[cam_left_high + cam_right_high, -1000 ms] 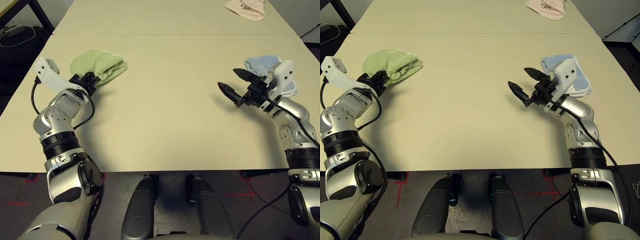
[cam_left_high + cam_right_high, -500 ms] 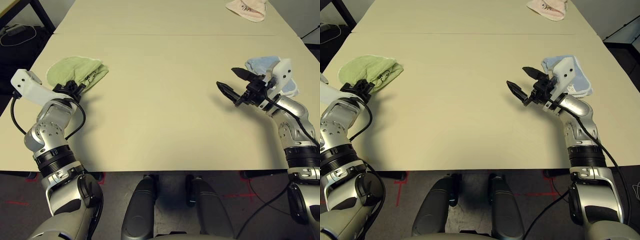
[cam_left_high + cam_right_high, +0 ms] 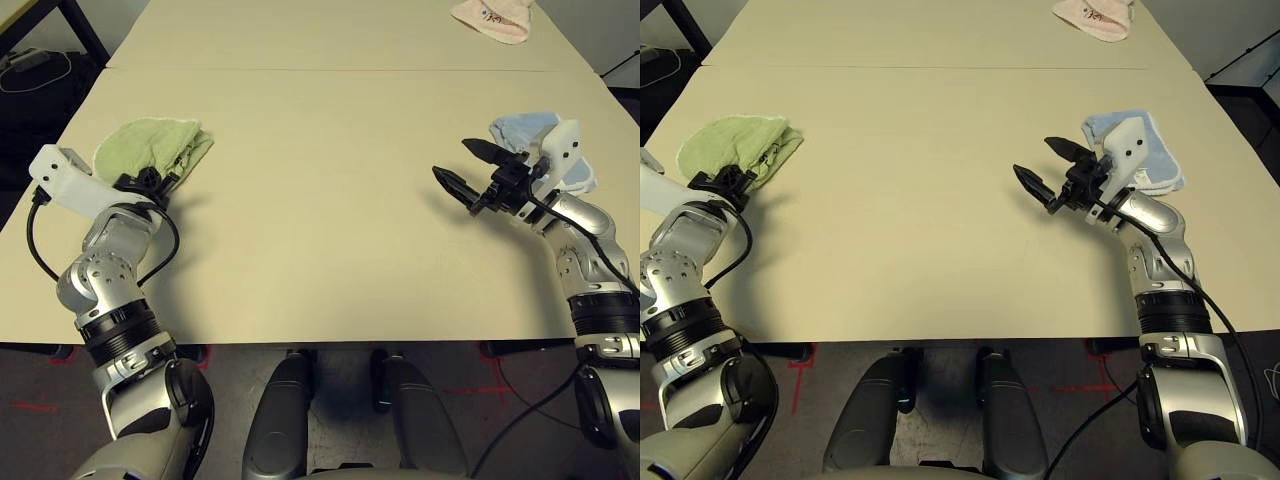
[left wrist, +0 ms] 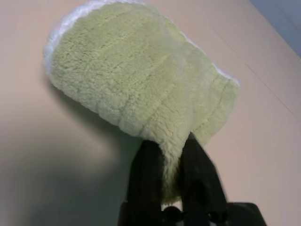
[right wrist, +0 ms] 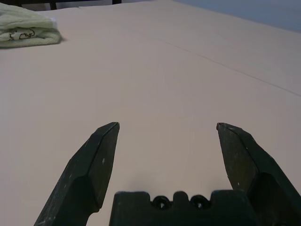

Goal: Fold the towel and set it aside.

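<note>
The light green towel (image 3: 150,148) lies folded in a bundle near the table's left edge, also seen at towel (image 4: 141,80). My left gripper (image 3: 150,180) sits at its near edge. In the left wrist view the left gripper (image 4: 171,141) has its two fingers close together with a fold of the towel pinched between them. Far across the table, the right wrist view catches the towel (image 5: 26,28) with its dark handwritten mark. My right gripper (image 3: 453,158) hovers over the right side of the table, open and holding nothing, its fingers (image 5: 94,160) spread wide.
A folded light blue towel (image 3: 530,130) lies just behind my right wrist. A pink cloth (image 3: 490,18) sits at the far right corner. The table's left edge (image 3: 40,190) runs close beside the green towel. Bare tabletop (image 3: 320,180) spans the middle.
My left arm has pulled the green towel leftward toward the table's left edge, then held nearly still. The right arm has not moved.
</note>
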Tool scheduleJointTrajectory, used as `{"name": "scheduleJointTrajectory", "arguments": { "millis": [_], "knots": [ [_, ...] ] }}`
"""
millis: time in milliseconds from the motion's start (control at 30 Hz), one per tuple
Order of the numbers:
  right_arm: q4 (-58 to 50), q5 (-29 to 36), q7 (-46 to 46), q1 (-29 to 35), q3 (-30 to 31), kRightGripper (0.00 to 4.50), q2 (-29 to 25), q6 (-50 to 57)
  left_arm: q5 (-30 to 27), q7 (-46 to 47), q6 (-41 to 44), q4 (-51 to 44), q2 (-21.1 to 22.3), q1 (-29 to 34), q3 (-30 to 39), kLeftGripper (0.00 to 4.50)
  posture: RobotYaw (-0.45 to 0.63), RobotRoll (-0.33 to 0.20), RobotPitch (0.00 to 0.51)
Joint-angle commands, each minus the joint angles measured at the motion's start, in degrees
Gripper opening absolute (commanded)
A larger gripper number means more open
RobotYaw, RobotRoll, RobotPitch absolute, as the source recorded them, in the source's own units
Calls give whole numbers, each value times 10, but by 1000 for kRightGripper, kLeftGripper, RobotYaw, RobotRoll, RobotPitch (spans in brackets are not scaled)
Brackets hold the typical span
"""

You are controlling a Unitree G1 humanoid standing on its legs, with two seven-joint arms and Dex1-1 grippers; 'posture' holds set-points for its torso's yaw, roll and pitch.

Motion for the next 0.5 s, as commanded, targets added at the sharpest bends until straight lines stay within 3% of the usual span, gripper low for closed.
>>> {"name": "scheduleJointTrajectory", "arguments": {
  "millis": [33, 233, 267, 500],
  "knots": [
    [9, -4, 5, -4, 1, 4500, -5, -6, -13, 13, 16, -15, -6, 12, -3, 2021, 113, 0, 196],
    [12, -5, 5, -6, 1, 4500, -2, -9, -48, 32, 81, -30, 7, 12, 3, 4289, 116, 0, 189],
    [12, -5, 5, -6, 1, 4500, -2, -10, -53, 28, 91, -35, 11, 15, 2, 4489, 116, 0, 189],
    [17, -5, 4, -8, 2, 4500, 0, -14, -105, 26, 175, -69, 38, 28, 16, 4489, 120, 0, 185]
  ]
}}
